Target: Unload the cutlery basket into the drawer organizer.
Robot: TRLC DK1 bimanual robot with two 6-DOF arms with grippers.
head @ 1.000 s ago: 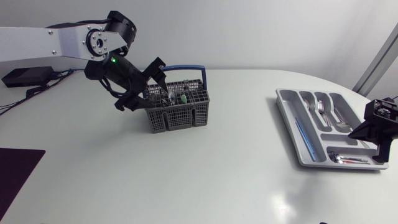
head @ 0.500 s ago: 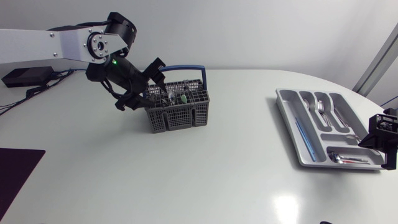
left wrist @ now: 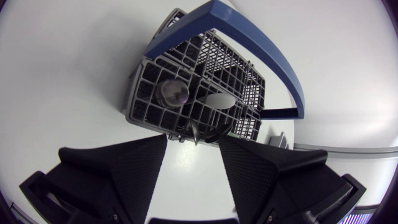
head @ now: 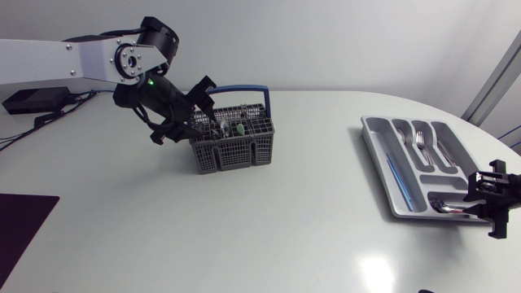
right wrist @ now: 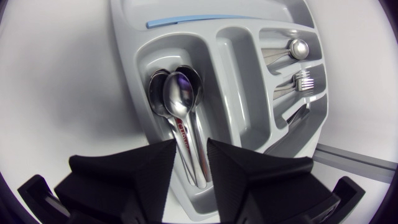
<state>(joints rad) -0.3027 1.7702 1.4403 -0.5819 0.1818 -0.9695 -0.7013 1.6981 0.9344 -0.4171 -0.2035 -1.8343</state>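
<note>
Left pincer (head: 198,112) has held its place, spread and empty, just beside the cutlery basket (head: 236,146) on the tabletop (head: 269,236), where a spoon (left wrist: 174,93) still waits. Farther right, the right pincer (head: 482,199), also spread and empty, has drawn back along the drawer organizer (head: 373,145) to its near end, over the spoons (right wrist: 177,93) lying there. That delivery looks finished, and the basket is probably next.
</note>
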